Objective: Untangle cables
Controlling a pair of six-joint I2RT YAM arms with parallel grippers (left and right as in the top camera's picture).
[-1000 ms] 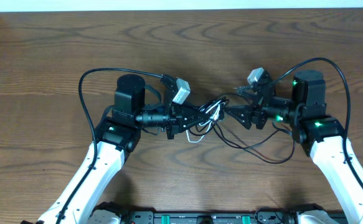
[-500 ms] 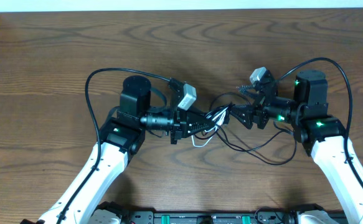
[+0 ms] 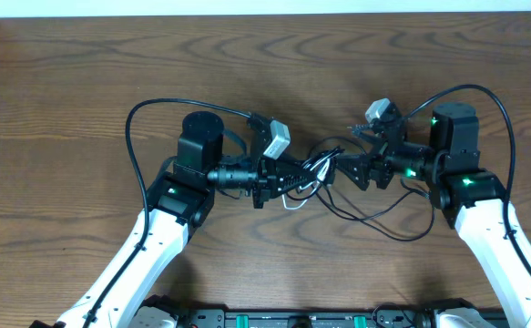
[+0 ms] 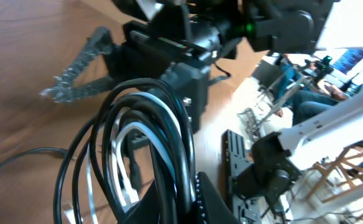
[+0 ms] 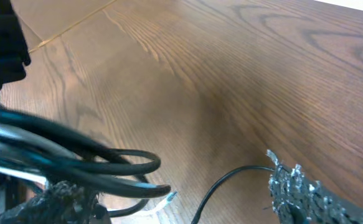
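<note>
The left gripper (image 3: 294, 175) is closed tight on the cables (image 3: 318, 167), holding them as a bundle high above the middle of the table (image 3: 65, 109). In the left wrist view the bundle fills the foreground: several black cords looped over one another with the white cable (image 4: 128, 134) threaded through them, all gathered at the jaws at the bottom edge.

The right gripper (image 3: 345, 169) faces the left one from the other side, just beside the bundle. Its jaws stand wide apart and grip nothing. From its own wrist camera the two rough grey fingers (image 5: 299, 190) sit at opposite lower corners of the picture. The black cords cross the lower left just above one fingertip (whether they touch it I cannot tell), and bare wood shows between the fingers.

Not all of the cable is lifted. From the bundle, slack black loops drop to the table and trail toward the right arm, curving in front of it. A short white loop hangs just below the left gripper – its small plug end shows in the right wrist view, low between the fingers.
</note>
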